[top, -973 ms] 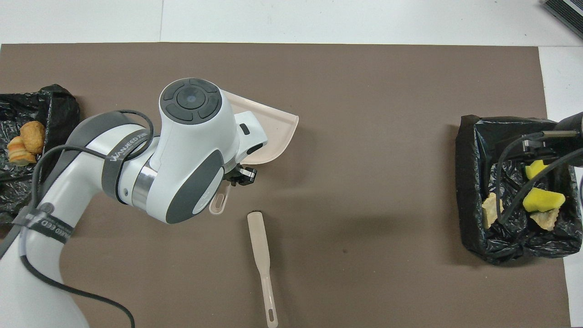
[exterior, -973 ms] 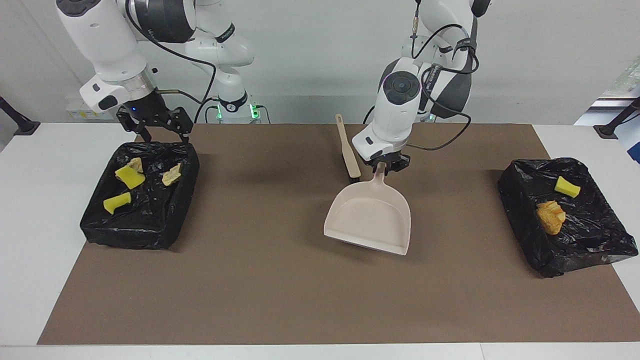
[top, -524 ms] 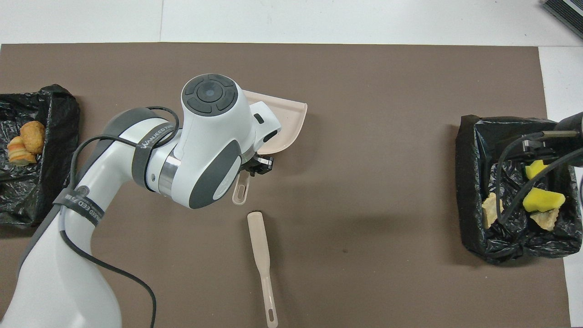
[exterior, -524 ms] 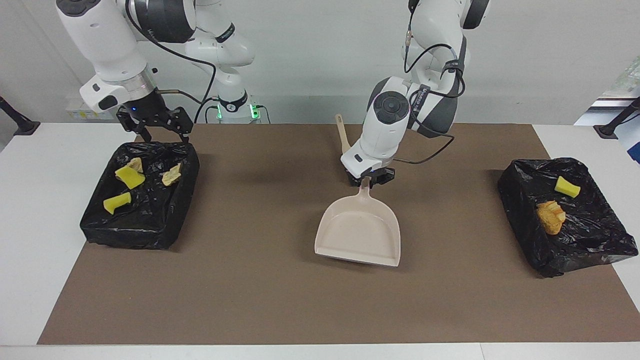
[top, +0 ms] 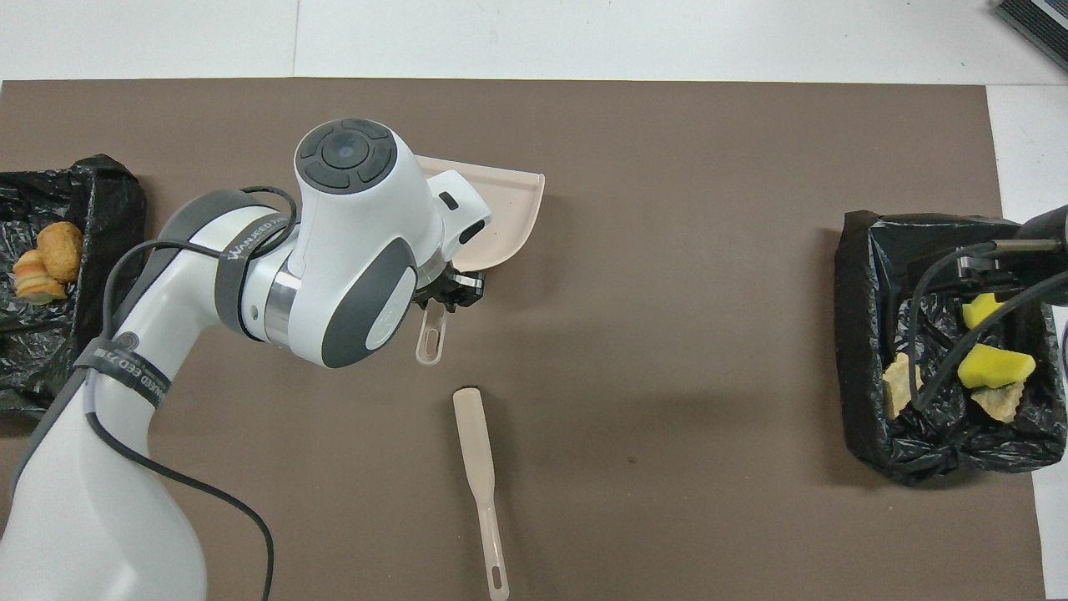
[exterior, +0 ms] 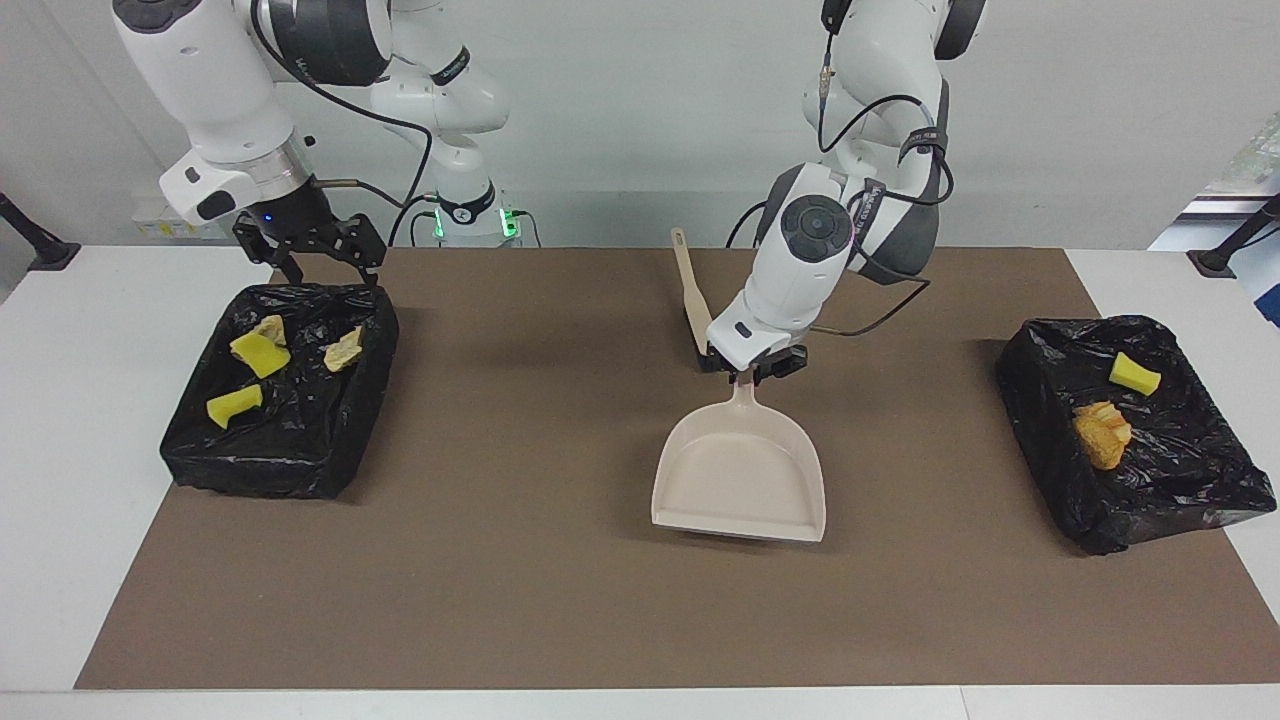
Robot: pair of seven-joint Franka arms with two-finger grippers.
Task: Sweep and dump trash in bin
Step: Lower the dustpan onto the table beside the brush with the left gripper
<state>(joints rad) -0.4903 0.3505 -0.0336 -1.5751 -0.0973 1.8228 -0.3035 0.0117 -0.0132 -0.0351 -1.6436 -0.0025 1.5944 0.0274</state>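
Left arm: reached from its base over the middle of the brown mat, elbow raised, wrist bent steeply down.
Left gripper (exterior: pixel 757 374): clamped narrow on the thin handle of the beige plastic dustpan (exterior: pixel 740 478).
Dustpan: smooth, shovel-shaped, with a raised rim; it hung above mid-mat with its open mouth facing away from the robots.
Right arm: waiting, forearm hanging down at its own end of the bench.
Right gripper (exterior: pixel 318 258): fingers spread wide, holding nothing, over the robot-side rim of the bin there.
Beige brush (exterior: pixel 693 294): slim, flat paddle handle, lying on the mat nearer the robots than the dustpan.
Bin at right arm's end (exterior: pixel 300 455): rectangular, lined with crinkled glossy black bag; held two yellow sponge pieces (exterior: pixel 259 353) and two tan crumbly chunks (exterior: pixel 343 350).
Bin at left arm's end (exterior: pixel 1170 500): same black lining; held a yellow sponge wedge (exterior: pixel 1134 374) and an orange crumbly foam lump (exterior: pixel 1102 433).
Mat (exterior: pixel 520 560): matte brown sheet covering most of the white bench (exterior: pixel 70 500).
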